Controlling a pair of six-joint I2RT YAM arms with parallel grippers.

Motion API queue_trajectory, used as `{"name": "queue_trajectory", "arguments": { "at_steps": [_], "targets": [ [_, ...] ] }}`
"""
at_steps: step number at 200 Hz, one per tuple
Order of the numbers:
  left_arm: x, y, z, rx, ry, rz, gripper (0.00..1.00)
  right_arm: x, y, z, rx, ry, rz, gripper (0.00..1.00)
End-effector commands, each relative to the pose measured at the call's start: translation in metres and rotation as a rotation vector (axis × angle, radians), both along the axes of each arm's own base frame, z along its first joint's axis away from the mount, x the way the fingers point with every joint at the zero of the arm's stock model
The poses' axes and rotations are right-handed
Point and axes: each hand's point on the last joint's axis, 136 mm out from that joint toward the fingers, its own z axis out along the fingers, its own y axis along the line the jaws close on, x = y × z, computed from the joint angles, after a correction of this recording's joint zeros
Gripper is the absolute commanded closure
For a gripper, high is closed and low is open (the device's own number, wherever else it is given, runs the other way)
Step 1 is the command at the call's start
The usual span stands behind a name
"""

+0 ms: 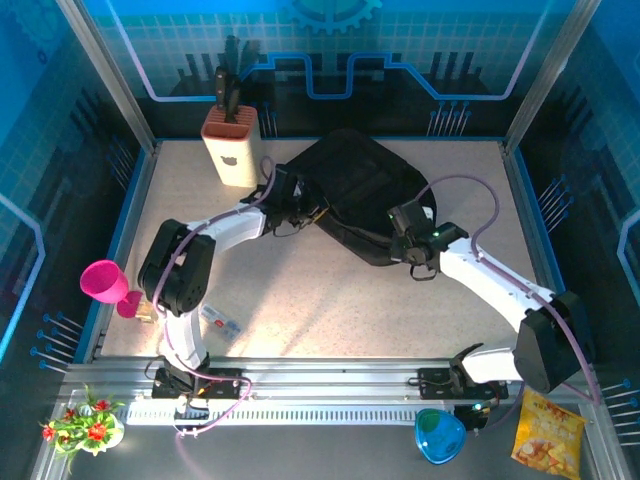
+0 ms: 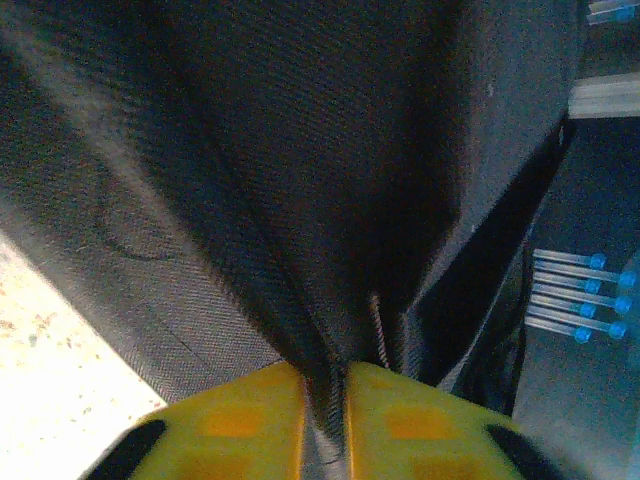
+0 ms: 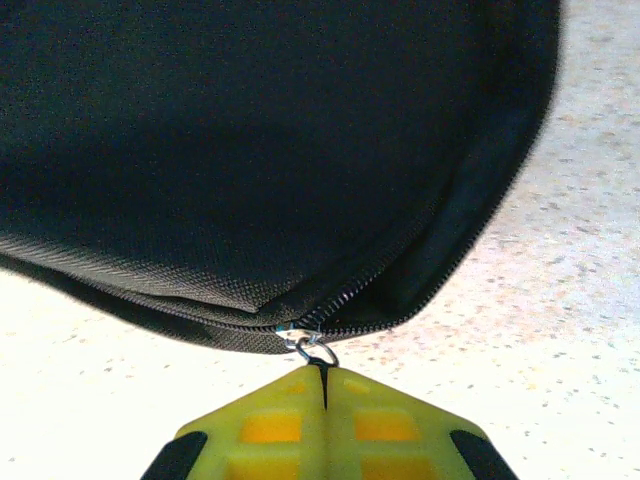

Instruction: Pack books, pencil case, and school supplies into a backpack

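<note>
Our right gripper (image 3: 322, 372) has its fingers pressed together on the zipper pull (image 3: 308, 343), right at their tips on the near right edge of the backpack (image 1: 360, 190), which lies toward the back of the table (image 1: 200, 290). From the pull the zipper track (image 3: 400, 272) runs sideways along the seam, curving up to the right in the wrist view. Our left gripper (image 2: 325, 385) pinches a fold of fabric on the bag's opposite, left side, so we judge the right arm must draw along that seam while the left anchors.
</note>
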Motion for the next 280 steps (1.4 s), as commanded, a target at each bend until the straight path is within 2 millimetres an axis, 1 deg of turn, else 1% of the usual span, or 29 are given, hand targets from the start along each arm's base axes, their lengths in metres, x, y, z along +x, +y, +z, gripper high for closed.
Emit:
{"name": "queue_trajectory", "arguments": {
  "at_steps": [1,13,26,53,79,97,111,131,147,159,179,188,201,208,232,261,280],
  "targets": [
    [0.008,0.027,0.000,0.044,-0.013,0.048,0.67,0.004,0.028,0.009,0.074,0.007,0.099,1.00],
    [-0.001,0.035,0.000,0.045,-0.006,0.059,0.57,0.003,0.044,0.010,0.138,0.016,0.140,1.00],
    [-0.015,0.040,-0.001,0.046,0.009,0.057,0.49,0.002,0.065,0.014,0.210,0.019,0.194,1.00],
    [-0.049,0.042,0.002,0.001,0.047,0.044,0.40,0.000,0.102,0.023,0.294,0.032,0.279,1.00],
    [-0.081,0.033,0.005,-0.077,0.070,0.043,0.35,-0.002,0.136,0.029,0.368,0.044,0.357,1.00],
    [-0.099,0.024,0.003,-0.103,0.097,0.044,0.33,-0.001,0.154,0.032,0.394,0.045,0.396,1.00],
    [-0.107,0.016,-0.001,-0.147,0.125,0.055,0.32,-0.001,0.165,0.034,0.413,0.047,0.425,1.00],
    [-0.111,-0.004,0.000,-0.242,0.158,0.060,0.32,-0.002,0.177,0.035,0.431,0.055,0.451,1.00],
    [-0.110,-0.016,-0.001,-0.254,0.171,0.058,0.33,-0.003,0.179,0.033,0.429,0.070,0.447,1.00],
    [-0.107,-0.018,-0.006,-0.239,0.179,0.070,0.34,-0.004,0.178,0.031,0.429,0.082,0.440,1.00],
    [-0.100,-0.021,-0.013,-0.232,0.187,0.077,0.38,-0.008,0.175,0.028,0.423,0.095,0.431,1.00],
    [-0.096,-0.024,-0.013,-0.230,0.174,0.067,0.44,-0.011,0.173,0.025,0.418,0.103,0.428,1.00],
    [-0.092,-0.027,-0.015,-0.220,0.171,0.058,0.57,-0.015,0.169,0.021,0.411,0.114,0.420,1.00],
    [-0.090,-0.028,-0.017,-0.213,0.167,0.053,0.62,-0.017,0.166,0.018,0.405,0.119,0.413,1.00],
    [-0.089,-0.027,-0.029,-0.179,0.179,0.054,0.73,-0.024,0.153,0.007,0.367,0.144,0.375,1.00],
    [-0.089,-0.024,-0.043,-0.140,0.194,0.056,0.88,-0.030,0.127,-0.008,0.302,0.168,0.299,1.00],
    [-0.090,-0.021,-0.050,-0.113,0.201,0.058,0.93,-0.031,0.110,-0.014,0.280,0.174,0.247,1.00]
  ]
}}
